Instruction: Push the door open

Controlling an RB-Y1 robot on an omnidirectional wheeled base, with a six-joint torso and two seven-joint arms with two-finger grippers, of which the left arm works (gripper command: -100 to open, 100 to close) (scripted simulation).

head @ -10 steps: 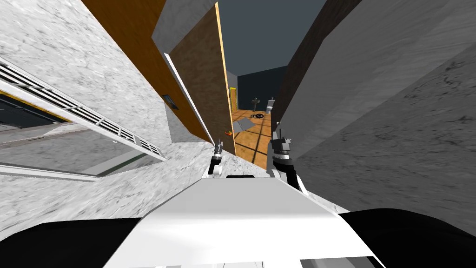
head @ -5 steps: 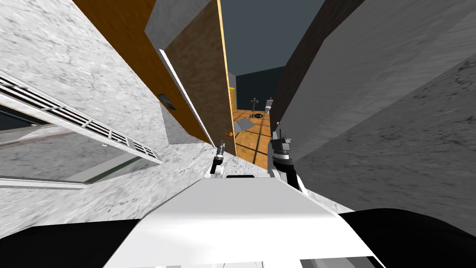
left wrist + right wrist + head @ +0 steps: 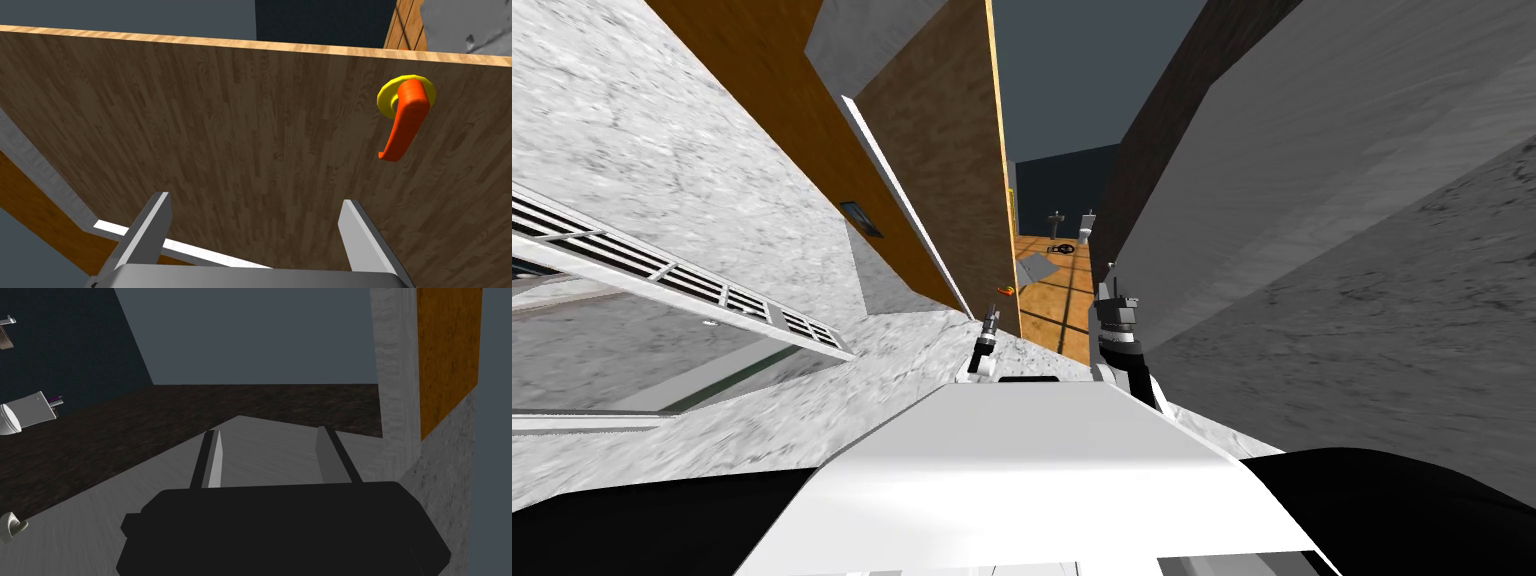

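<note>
On the far left runs a white marbled wall (image 3: 632, 120) with a long louvred grille (image 3: 662, 272) set in it, and beside that an orange-brown wall (image 3: 772, 110). Next comes the door (image 3: 942, 170), brown wood grain with a pale edge. It stands ajar, its free edge on the right, leaving a narrow opening.

My left jaws are low at the near side of that free edge in the head view. They are open, the two fingers (image 3: 152, 225) standing well apart and empty, pointed straight at the door's wooden face (image 3: 240, 145). I cannot tell whether the tips touch the wood. The orange lever handle (image 3: 406, 120) on its yellow round plate sits off to one side of the fingers, near the door's free edge and apart from them. From the head it shows as a small orange mark (image 3: 1005, 290) just beyond my left jaws.

Through the opening lies a brown tiled floor (image 3: 1060, 290), with a white toilet (image 3: 25, 415) far off.

My right jaws are also open and hold nothing, their fingers (image 3: 214, 458) parallel, close beside the grey wall (image 3: 1312, 200) on the right.
</note>
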